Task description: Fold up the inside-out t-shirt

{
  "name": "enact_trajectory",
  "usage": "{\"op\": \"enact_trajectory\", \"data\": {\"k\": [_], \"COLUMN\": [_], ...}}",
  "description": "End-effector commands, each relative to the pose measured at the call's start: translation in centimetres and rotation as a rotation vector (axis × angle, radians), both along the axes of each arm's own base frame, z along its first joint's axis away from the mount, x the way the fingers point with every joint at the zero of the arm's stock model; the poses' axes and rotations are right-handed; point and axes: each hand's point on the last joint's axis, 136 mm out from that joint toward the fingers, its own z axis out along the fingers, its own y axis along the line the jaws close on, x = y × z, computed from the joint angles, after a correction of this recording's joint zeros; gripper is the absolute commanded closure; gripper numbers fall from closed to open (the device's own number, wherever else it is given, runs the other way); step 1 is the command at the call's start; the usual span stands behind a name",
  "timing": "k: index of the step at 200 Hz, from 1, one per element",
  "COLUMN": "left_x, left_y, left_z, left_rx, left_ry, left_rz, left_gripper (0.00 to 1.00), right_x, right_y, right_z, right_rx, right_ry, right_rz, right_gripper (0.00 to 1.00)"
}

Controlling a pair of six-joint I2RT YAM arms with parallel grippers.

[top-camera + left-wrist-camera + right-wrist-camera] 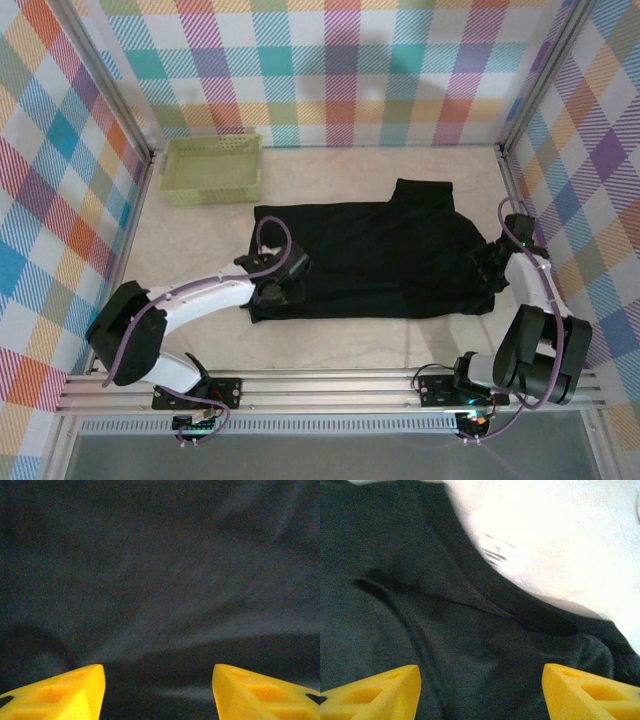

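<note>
The inside-out t-shirt (380, 255) lies spread flat across the middle of the table, a black cloth with one flap sticking out at its far edge. My left gripper (278, 280) is low over the shirt's left end. In the left wrist view the left gripper (158, 672) is open, its yellow fingers (75, 692) wide apart over the dark cloth (160, 580). My right gripper (487, 262) is at the shirt's right end. In the right wrist view the right gripper (481, 672) is also open, above a creased hem of the shirt (445, 630).
A pale green lattice basket (213, 168) stands at the back left, apart from the shirt. Bare pale table (330, 170) runs behind the shirt and a strip of table (340, 345) lies in front of it. Checked walls close in three sides.
</note>
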Motion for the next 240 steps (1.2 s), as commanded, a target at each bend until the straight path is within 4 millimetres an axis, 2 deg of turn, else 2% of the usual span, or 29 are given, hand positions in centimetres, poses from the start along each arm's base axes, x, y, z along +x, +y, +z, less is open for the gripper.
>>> {"op": "enact_trajectory", "data": {"k": [1,14,36,63,80,117,159,182,212,230,240], "left_x": [5.6,8.8,13.7,18.3,19.9,20.3,19.6,19.3,19.2,19.3,19.3], "left_y": [2.2,3.2,5.0,5.4,4.8,3.8,4.3,4.7,5.1,5.3,5.3], "left_z": [5.4,6.2,6.0,5.4,4.7,3.3,2.8,3.0,3.6,3.9,3.9], "left_rx": [0.072,0.111,0.169,0.217,0.236,0.205,0.215,0.222,0.219,0.213,0.21], "left_ry": [-0.158,-0.188,-0.204,-0.219,-0.21,-0.184,-0.183,-0.192,-0.209,-0.214,-0.213], "left_rz": [0.065,0.098,0.154,0.157,0.14,0.119,0.115,0.12,0.131,0.136,0.136], "left_gripper": [0.38,0.37,0.37,0.37,0.36,0.36,0.35,0.35,0.35,0.34,0.34], "right_x": [4.0,6.4,10.7,15.9,19.0,25.0,29.3,30.5,30.8,30.9,30.5], "right_y": [1.4,3.0,4.5,4.2,3.7,2.7,1.7,2.0,2.9,3.8,3.6], "right_z": [4.5,5.8,6.0,5.2,4.3,1.8,-0.7,-2.1,-4.2,-5.3,-5.6], "right_rx": [-0.068,-0.077,-0.049,-0.077,-0.106,-0.152,-0.194,-0.212,-0.19,-0.167,-0.176], "right_ry": [-0.109,-0.136,-0.141,-0.141,-0.122,-0.093,-0.024,0.009,0.052,0.059,0.089], "right_rz": [0.141,0.223,0.3,0.346,0.37,0.416,0.436,0.462,0.474,0.493,0.485], "right_gripper": [0.33,0.33,0.33,0.33,0.33,0.33,0.34,0.34,0.35,0.4,0.44]}}
